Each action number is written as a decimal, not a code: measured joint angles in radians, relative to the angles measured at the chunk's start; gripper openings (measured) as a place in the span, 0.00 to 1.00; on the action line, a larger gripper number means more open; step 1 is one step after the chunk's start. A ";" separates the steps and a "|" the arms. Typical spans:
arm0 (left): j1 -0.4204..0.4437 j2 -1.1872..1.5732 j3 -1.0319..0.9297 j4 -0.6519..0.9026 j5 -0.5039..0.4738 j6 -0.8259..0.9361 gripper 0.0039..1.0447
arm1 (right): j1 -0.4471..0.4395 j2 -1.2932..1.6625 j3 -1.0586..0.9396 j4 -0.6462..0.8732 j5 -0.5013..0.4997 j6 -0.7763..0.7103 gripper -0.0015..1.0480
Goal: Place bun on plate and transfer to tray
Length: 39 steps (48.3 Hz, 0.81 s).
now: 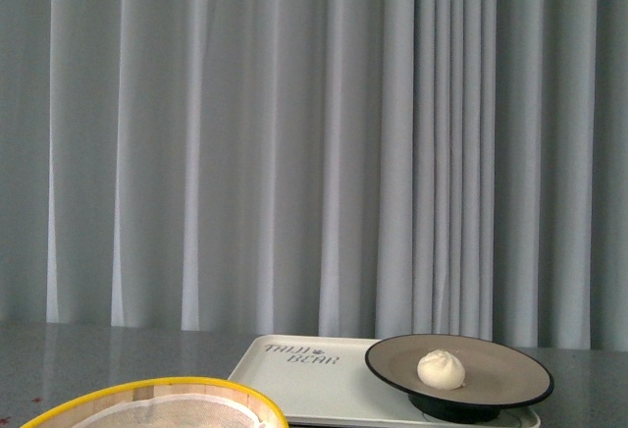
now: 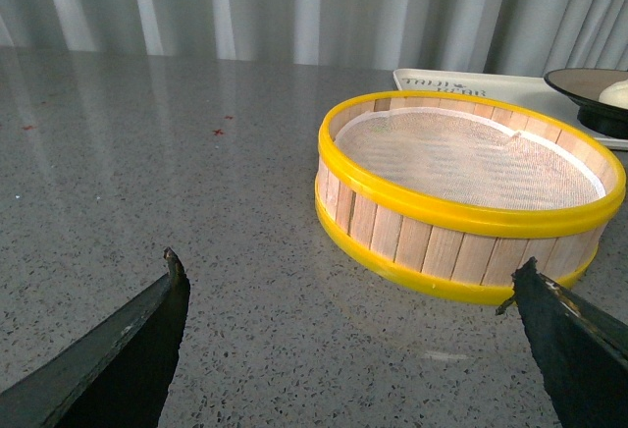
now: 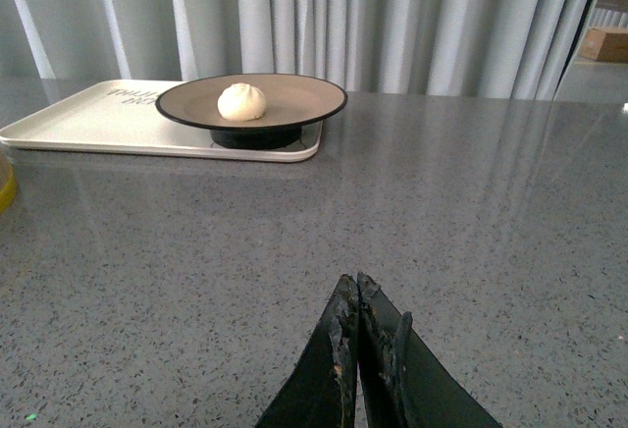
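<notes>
Resting over the table (image 3: 471, 251), my right claw (image 3: 357, 286) is closed and empty; ahead of it the bun (image 3: 241, 101) sits on the plate (image 3: 294, 94), on the tray (image 3: 78, 119). My left claw (image 2: 343, 281) gapes before the steamer (image 2: 461, 212).

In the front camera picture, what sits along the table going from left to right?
Steamer basket → tray → plate standing on the tray's right part, with the bun on it.
</notes>
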<state>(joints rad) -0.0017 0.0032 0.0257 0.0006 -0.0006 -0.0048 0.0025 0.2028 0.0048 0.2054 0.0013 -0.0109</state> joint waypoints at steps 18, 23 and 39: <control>0.000 0.000 0.000 0.000 0.000 0.000 0.94 | 0.000 -0.198 0.001 -0.204 -0.002 0.000 0.02; 0.000 0.000 0.000 0.000 0.000 0.000 0.94 | 0.000 -0.198 0.001 -0.204 -0.002 0.000 0.02; 0.000 0.000 0.000 0.000 0.000 0.000 0.94 | 0.000 -0.198 0.001 -0.204 -0.002 0.000 0.12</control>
<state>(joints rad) -0.0017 0.0032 0.0257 0.0006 -0.0006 -0.0048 0.0021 0.0044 0.0055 0.0013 -0.0010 -0.0109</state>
